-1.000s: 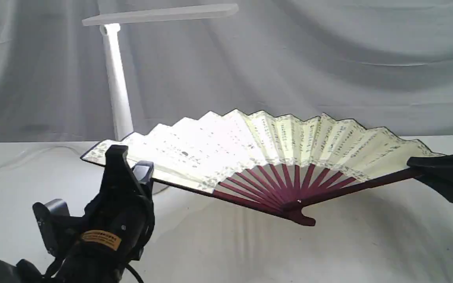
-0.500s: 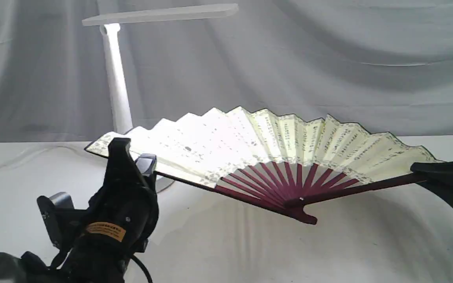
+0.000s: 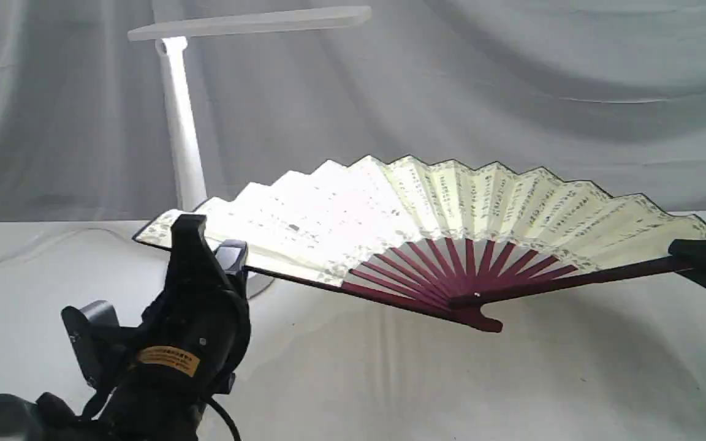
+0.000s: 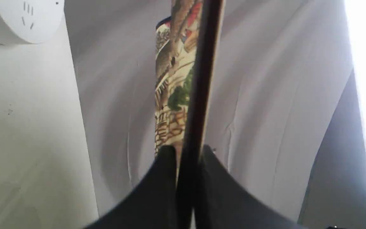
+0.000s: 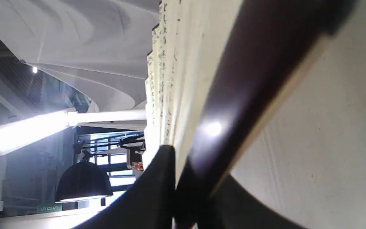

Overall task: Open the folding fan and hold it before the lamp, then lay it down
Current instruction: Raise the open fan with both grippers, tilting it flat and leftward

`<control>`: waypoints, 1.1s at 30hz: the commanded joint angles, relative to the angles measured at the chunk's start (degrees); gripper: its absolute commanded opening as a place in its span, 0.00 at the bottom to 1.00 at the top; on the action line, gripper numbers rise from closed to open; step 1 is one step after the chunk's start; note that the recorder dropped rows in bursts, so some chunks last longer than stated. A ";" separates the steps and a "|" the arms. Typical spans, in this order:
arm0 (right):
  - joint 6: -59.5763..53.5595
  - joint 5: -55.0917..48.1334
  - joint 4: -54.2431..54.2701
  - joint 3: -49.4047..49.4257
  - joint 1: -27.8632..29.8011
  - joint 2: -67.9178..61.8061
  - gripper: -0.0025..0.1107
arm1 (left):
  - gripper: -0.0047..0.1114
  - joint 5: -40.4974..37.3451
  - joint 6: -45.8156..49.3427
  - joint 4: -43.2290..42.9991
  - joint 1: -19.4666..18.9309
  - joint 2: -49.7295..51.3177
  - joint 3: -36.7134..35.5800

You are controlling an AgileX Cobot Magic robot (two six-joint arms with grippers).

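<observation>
- Exterior view: the folding fan (image 3: 451, 202) is spread fully open. I have it raised off the white worktop (image 3: 390, 386), and it spans the scene from 9 o'clock to 3 o'clock, with the pleats rising toward 12 and the maroon pivot lowest.
- The lamp (image 3: 181, 122) stands at 11 o'clock, its stem behind the fan's left end. Its flat head reaches toward 12 o'clock above the fan's left half, where the paper looks brightest.
- The left claw (image 3: 212, 251) sits at 8 o'clock, closed on the fan's left guard. The right claw (image 3: 681, 257), at 3 o'clock and partly cut off by the frame edge, is clamped on the right guard.
- Left wrist view: the left claw (image 4: 187, 159) has both black fingers pinched tight on the dark guard. The fan (image 4: 173, 95) runs away edge-on, showing a painted face in brown, green and red. The lamp (image 4: 27, 19) shows its round base nearby.
- Right wrist view: the right claw (image 5: 189, 178) is pressed closed around the other guard. The fan (image 5: 176, 79) shows cream pleats with black writing, and the lamp (image 5: 27, 130) glows beyond them.
</observation>
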State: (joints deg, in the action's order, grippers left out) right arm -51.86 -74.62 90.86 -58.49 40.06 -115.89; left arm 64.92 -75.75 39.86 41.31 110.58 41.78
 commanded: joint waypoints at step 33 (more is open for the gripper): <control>-2.17 4.66 9.09 0.01 -8.81 5.64 0.02 | 0.04 5.04 -3.14 15.73 -2.54 -6.98 0.42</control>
State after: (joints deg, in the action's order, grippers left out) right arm -50.80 -72.74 101.46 -58.46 31.95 -110.54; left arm 64.75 -76.50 50.91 40.10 105.35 41.88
